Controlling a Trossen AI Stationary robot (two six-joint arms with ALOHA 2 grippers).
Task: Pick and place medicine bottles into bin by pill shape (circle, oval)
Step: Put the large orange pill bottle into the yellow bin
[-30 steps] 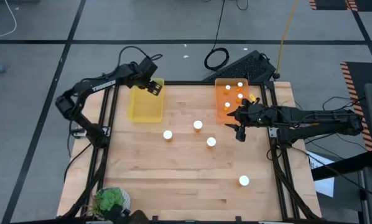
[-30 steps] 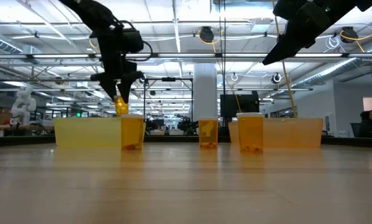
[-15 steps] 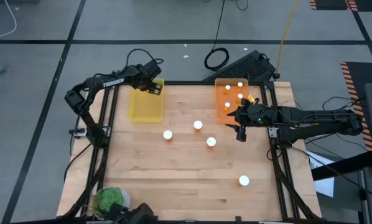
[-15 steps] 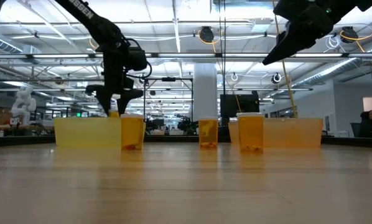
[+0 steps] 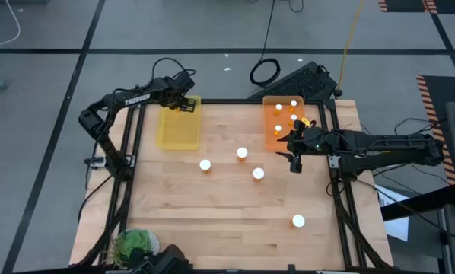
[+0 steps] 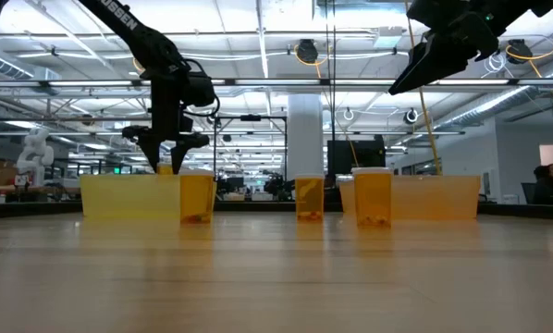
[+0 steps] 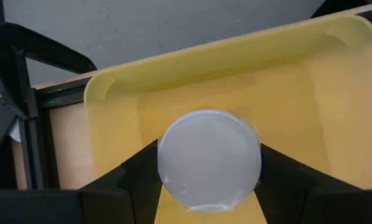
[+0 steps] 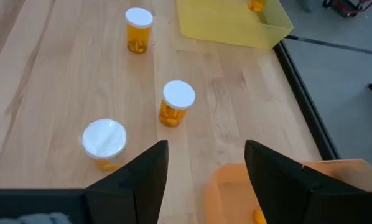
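Note:
My left gripper point(image 5: 183, 103) point(image 7: 209, 155) hangs over the far end of the yellow bin point(image 5: 178, 129) point(image 7: 298, 68), shut on a white-capped orange medicine bottle point(image 7: 209, 158). Three bottles point(image 5: 205, 164) point(image 5: 242, 154) point(image 5: 258, 173) stand upright on the table's middle, and one point(image 5: 297, 221) stands near the front right. Several more stand in the orange bin point(image 5: 271, 118). My right gripper point(image 5: 292, 156) point(image 8: 206, 168) hovers open above the table just in front of the orange bin, with nothing between its fingers. My left gripper pinches the bottle between its two fingers point(image 7: 136, 180), which sit on opposite sides just under the white cap's rim point(image 7: 164, 165). The fingers come from above, pointing down. The bottle is upright, with only its lower part below the yellow bin's rim; its bottom is still above the bin floor.
A potted green plant point(image 5: 136, 245) sits at the table's near left corner. A black keyboard point(image 5: 300, 80) and coiled cable lie beyond the far edge. Black frame rails run along the left and right table edges. Bare wood lies across the near half.
My left gripper has gone down and a little toward the table's far left, carrying the bottle from above the yellow bin's rim partway down into the bin. My right gripper has kept still.

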